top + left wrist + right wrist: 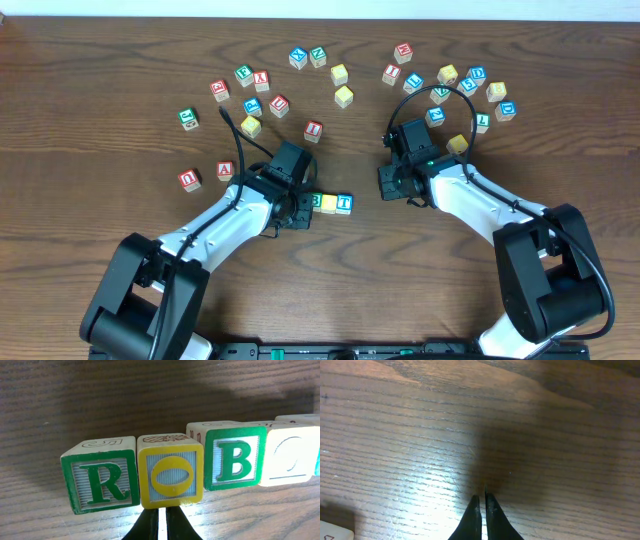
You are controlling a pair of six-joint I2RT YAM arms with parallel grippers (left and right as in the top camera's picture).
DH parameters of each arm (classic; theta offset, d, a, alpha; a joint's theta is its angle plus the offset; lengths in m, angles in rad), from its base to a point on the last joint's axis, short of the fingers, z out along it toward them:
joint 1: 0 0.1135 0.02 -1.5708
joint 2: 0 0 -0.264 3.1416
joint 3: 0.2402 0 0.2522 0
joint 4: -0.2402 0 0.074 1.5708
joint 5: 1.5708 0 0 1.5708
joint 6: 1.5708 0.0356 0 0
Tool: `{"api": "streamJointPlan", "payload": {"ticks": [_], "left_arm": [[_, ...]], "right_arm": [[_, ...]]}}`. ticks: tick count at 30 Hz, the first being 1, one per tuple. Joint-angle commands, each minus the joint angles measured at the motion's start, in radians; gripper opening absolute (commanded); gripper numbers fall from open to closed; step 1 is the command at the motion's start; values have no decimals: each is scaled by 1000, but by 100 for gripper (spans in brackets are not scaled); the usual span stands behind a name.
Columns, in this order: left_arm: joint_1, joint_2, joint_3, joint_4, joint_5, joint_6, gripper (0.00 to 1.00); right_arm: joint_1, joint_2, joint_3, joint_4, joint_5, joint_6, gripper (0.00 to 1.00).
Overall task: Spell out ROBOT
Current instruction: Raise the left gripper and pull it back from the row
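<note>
Left wrist view gives the clearest reading: the R cube (102, 480), first O cube (171, 477), B cube (235, 462) and second O cube (292, 460) stand upright in a row on the table (100, 400), letters facing the camera. The second O is washed out by glare. Overhead, the T cube (345, 203) closes the row at its 3 o'clock end, with the loose cubes (343, 96) scattered well apart from 10 to 2 o'clock.

The word looks spelled, so the step in hand is probably tidying. The first O sits a little nearer the camera than R and B, and seems slightly out of line. To do this well, press it squarely toward 12 o'clock through the middle of its lower edge. An off-centre push would twist it and could shove R or B, which are touching or just beside it.

The left gripper (161, 514) has its fingers pressed together and holds nothing. Its tips are at the first O's 6 o'clock edge, though I cannot tell whether they are touching it. The right gripper (482, 499) is likewise closed and empty, over bare wood at the row's 3 o'clock side.
</note>
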Motion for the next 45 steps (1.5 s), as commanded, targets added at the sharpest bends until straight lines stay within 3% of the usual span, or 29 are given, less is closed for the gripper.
{"api": "streamJointPlan", "payload": {"ticks": [1,36,45], "left_arm": [[5,12,-5,4,15,27,8],[5,9,-5,-47,39,19,8],[5,-109,-5,-70,38,19,8]], "right_arm": [[-5,7,10,3,-3,-9,1],[-5,7,10,7,-6,-9,1],[-5,7,10,6,-6,-12,1]]}}
